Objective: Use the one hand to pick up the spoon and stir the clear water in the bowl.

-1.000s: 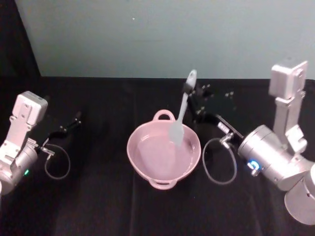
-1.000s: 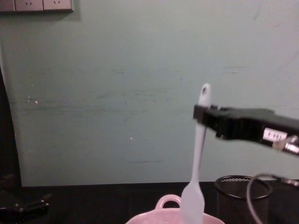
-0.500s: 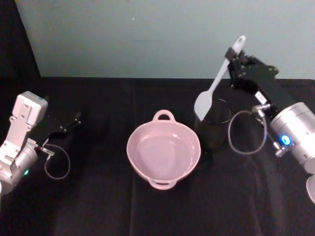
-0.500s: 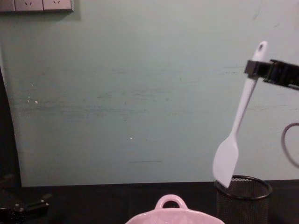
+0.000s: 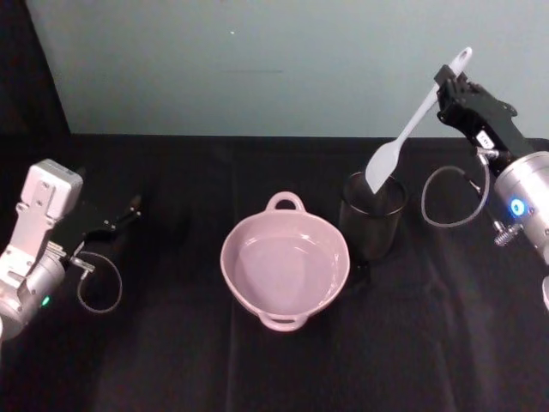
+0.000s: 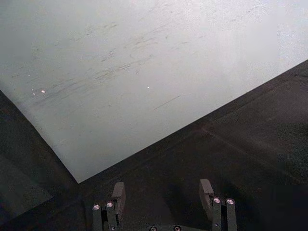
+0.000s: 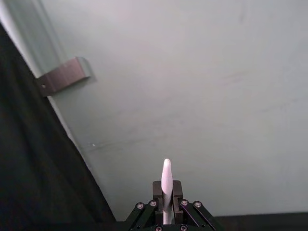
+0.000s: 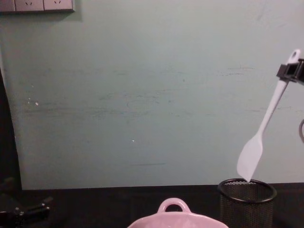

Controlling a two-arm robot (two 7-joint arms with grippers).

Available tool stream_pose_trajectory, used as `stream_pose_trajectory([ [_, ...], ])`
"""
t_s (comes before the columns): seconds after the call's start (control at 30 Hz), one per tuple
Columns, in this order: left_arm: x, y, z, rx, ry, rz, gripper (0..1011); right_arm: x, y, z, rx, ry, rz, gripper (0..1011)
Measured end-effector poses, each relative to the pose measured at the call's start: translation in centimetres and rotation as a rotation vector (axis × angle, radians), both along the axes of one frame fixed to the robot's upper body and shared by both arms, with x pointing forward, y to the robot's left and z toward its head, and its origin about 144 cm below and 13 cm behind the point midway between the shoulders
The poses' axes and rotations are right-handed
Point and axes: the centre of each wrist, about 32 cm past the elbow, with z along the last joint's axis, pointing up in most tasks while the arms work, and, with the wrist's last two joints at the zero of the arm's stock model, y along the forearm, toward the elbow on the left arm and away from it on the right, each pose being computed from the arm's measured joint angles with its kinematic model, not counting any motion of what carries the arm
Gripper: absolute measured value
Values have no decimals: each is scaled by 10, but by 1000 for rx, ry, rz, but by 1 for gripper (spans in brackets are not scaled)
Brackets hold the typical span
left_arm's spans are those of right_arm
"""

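Above mesh cup (image 5: 373, 215), right tool (image 5: 448, 84) clamps spoon (image 5: 403, 136); bowl (image 5: 286, 266) apart.

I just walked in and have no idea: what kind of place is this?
Probably a robot test bench, not a kitchen: a black-draped table against a bare pale green wall, with a glossy pink ceramic bowl and a black wire-mesh cup.

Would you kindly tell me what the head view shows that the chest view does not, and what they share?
Head view alone: the pale pink glossy bowl's interior with clear water. Chest view alone: the grey wall sockets up on the wall. Both: the right gripper shut on the long white plastic spoon, held tilted with its scoop just above the cup's rim.
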Motion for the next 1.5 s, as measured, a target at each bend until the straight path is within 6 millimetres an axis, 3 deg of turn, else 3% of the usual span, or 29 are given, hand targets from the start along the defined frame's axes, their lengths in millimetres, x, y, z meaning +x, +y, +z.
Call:
stream_pose_trajectory([
  [0.63, 0, 0, 0, 0, 0, 0, 1011, 37, 0, -29, 114, 190, -26, 117],
  [1.5, 0, 0, 0, 0, 0, 0, 1011, 37, 1, -48, 122, 275, -28, 117],
])
